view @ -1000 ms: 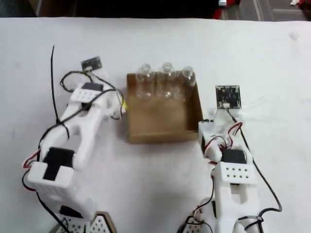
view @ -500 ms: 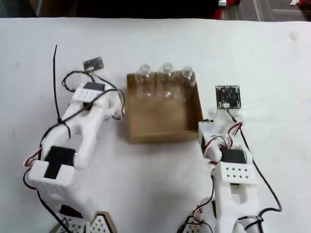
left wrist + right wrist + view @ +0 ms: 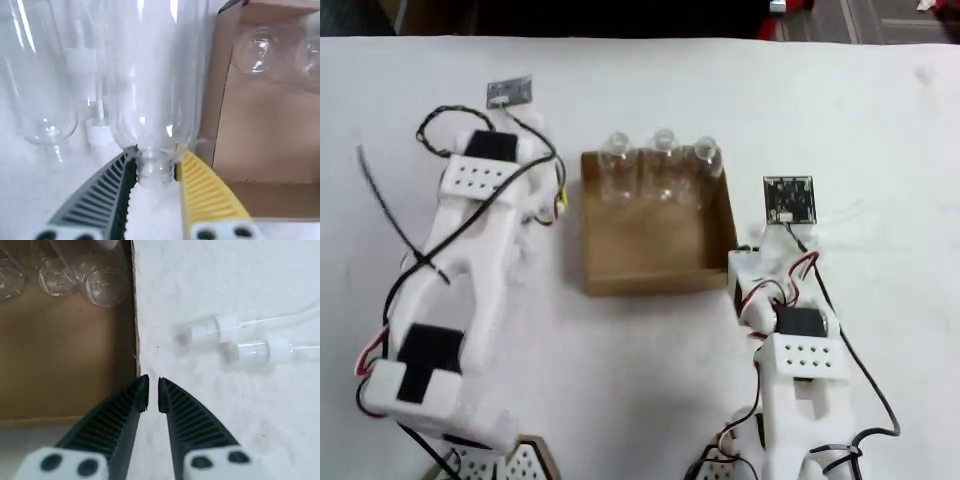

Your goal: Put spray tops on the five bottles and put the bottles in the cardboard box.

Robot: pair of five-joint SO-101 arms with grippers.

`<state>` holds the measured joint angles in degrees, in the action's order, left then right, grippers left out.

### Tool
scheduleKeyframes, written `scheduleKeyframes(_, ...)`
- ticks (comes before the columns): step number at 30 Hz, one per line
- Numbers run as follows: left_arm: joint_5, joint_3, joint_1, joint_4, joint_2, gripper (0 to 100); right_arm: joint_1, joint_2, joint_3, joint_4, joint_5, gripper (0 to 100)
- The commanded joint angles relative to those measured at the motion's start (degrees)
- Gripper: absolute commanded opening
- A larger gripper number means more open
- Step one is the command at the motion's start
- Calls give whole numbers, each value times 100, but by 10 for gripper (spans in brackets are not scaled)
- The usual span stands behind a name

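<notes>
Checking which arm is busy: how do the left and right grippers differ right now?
The left gripper is clamped on the neck of a clear bottle; the right gripper grips nothing, fingers nearly together. The left has one grey and one yellow finger; the right's are both black. The left sits near a second bottle, the right near two loose spray tops. Both are just outside the cardboard box.
</notes>
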<state>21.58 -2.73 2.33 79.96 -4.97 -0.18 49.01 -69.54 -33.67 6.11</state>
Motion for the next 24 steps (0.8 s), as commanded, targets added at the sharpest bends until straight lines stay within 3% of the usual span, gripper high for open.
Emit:
scheduleKeyframes(1,-554,325,-84,396,901,35,40,101,44,110,-35,18)
scheduleKeyframes(10,-1758,220,-549,545,2536,34,40,154,18,110,-35,18)
scheduleKeyframes(19,-2901,-835,-558,457,4321,34,31,154,26,110,-97,18)
scheduleKeyframes(24,-3525,-1688,-585,-26,5473,34,31,154,53,110,-97,18)
